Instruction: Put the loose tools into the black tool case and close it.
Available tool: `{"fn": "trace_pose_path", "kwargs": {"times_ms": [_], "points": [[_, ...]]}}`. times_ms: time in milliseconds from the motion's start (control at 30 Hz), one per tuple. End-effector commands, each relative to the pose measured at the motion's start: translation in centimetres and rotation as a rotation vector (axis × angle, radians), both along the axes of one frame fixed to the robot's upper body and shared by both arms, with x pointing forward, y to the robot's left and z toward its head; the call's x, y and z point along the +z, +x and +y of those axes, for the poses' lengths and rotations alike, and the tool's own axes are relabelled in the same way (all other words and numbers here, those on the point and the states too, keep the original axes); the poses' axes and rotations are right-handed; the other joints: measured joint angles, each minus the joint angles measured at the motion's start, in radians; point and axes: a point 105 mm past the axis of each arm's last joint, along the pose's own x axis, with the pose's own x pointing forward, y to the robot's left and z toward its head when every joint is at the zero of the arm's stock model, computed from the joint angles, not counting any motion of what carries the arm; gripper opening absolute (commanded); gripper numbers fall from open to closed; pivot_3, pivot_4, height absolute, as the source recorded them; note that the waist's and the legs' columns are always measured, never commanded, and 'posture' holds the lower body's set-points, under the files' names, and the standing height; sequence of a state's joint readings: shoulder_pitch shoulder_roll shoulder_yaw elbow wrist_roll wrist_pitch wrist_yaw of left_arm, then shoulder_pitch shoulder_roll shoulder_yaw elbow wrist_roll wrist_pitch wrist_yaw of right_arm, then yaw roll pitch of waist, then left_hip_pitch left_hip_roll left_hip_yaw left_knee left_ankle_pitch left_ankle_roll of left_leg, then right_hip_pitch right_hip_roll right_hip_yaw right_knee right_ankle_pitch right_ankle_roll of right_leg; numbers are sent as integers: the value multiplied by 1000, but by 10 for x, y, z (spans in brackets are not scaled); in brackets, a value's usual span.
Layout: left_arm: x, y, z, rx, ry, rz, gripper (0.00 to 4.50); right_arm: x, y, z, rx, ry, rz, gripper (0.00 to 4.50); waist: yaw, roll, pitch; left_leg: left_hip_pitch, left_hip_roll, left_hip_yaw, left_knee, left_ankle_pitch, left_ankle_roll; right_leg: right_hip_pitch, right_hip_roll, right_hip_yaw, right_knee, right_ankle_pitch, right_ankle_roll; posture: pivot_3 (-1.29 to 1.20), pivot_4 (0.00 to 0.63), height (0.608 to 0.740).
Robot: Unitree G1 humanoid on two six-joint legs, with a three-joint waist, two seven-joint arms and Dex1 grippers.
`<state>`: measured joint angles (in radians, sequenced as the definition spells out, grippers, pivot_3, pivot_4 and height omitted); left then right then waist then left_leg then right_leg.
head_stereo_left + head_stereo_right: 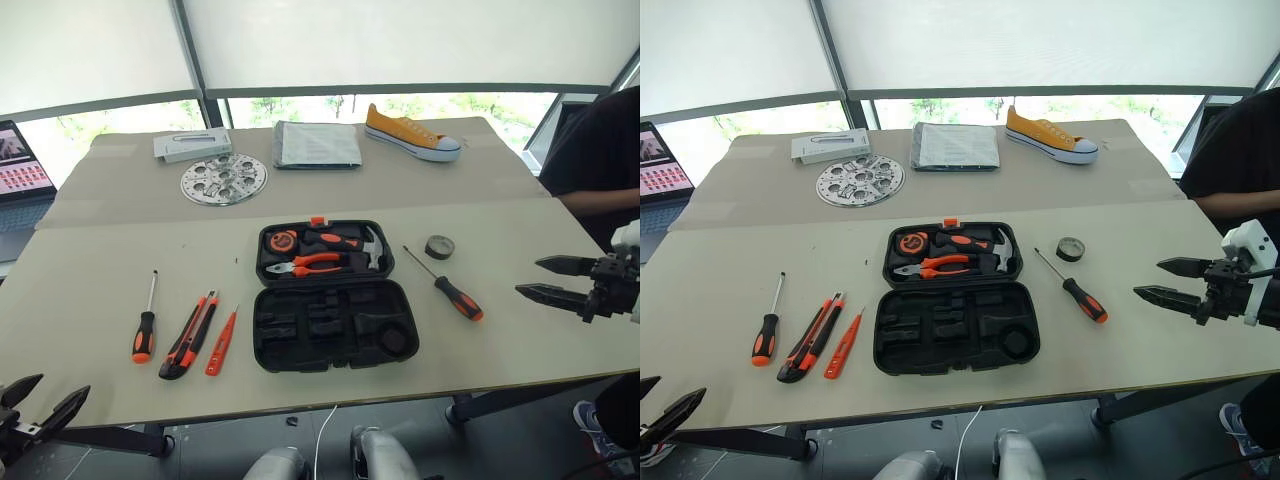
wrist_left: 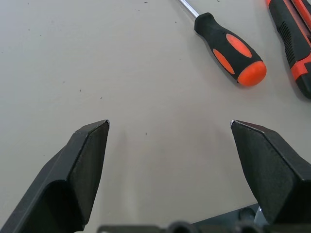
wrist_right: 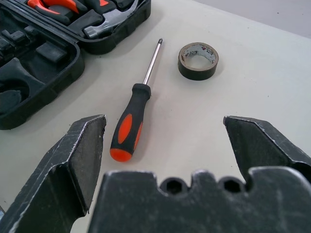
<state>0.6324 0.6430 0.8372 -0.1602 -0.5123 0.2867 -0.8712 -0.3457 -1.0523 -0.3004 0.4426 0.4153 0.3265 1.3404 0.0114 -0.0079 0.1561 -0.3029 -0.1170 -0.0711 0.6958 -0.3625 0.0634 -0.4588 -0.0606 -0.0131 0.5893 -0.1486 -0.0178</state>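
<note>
Both the left gripper (image 2: 170, 124) and right gripper (image 3: 165, 124) are held wide apart and empty; the black tool case (image 1: 335, 325) is laid open

Bright daylight from rear windows; soft shadows, sharp focus.

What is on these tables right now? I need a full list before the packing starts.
tool case: 1, black, open, centre of near table
pliers, hammer, tape measure: orange-black, in the case's far half
screwdrivers: 2, orange-black, one left, one right of case
utility knife: 1, orange-black, left of case
tester screwdriver: 1, orange, beside knife
tape roll: 1, dark, right of case
metal disc, white box, grey cloth, yellow shoe: far table
laptop: far left
left tool, right tool: open, empty
</note>
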Motion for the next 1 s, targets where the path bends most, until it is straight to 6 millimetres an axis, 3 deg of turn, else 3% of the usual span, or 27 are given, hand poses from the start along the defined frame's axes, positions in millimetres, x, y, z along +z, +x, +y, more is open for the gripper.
{"fn": "trace_pose_path", "kwargs": {"times_ms": [33, 67, 167, 200, 233, 433, 533, 733, 1000], "points": [[9, 0, 5, 11, 32, -22, 4278, 13, 2, 1, 1, -17, -66, 4487, 0, 0, 0, 0, 0, 0, 0, 0, 0, 0, 0, 0, 0, 0, 0, 0, 150, 740], [8, 1, 1, 9, 31, -17, 4278, 13, 1, 1, 2, -30, -76, 4487, -10, 0, 1, -3, 0, -2, -1, 0, 0, 3, -2, -1, 0, 0, 0, 0, 150, 740], [9, 4, -12, 8, 13, -6, 4278, 12, -1, -2, -12, -27, -75, 4487, -28, 6, 2, -13, 8, -1, 1, 3, -5, 20, -40, -46, 3, -11, 4, 0, 150, 739], [9, 5, -15, 12, 5, 0, 4278, 12, -2, -3, -17, -24, -76, 4487, -17, 10, 3, -16, 8, -2, 5, 4, -5, 22, -43, -55, 3, -11, 5, 0, 150, 739], [9, 7, -18, 16, -3, 4, 4278, 13, -2, -3, -19, -24, -80, 4487, -10, 10, 3, -18, 8, -2, 16, 3, -3, 16, -36, -51, 4, -9, 8, 0, 150, 739], [17, 28, -44, 24, -69, 21, 4278, 27, -4, 14, 44, -34, -127, 4487, 29, 11, 4, -19, 8, -2, 17, 2, -3, 15, -33, -44, 4, -10, 10, 0, 150, 739], [20, 41, -51, 54, -89, 19, 4278, 41, -5, 36, 116, -39, -167, 4487, 26, 12, 5, -18, 9, -1, 16, 4, -5, 14, -31, -41, 5, -10, 11, 0, 150, 739], [18, 72, -60, 116, -134, 69, 4278, 72, -17, 112, 381, -9, -231, 4487, 12, 12, 6, -17, 10, 0, 16, 5, -7, 13, -29, -38, 6, -13, 16, 0, 150, 739], [7, 106, -81, 104, -266, 134, 4278, 82, -48, 182, 677, -9, -284, 4487, 13, 10, 6, -19, 8, 0, 15, 5, -7, 8, -28, -36, 6, -9, 9, 0, 150, 739]]}}
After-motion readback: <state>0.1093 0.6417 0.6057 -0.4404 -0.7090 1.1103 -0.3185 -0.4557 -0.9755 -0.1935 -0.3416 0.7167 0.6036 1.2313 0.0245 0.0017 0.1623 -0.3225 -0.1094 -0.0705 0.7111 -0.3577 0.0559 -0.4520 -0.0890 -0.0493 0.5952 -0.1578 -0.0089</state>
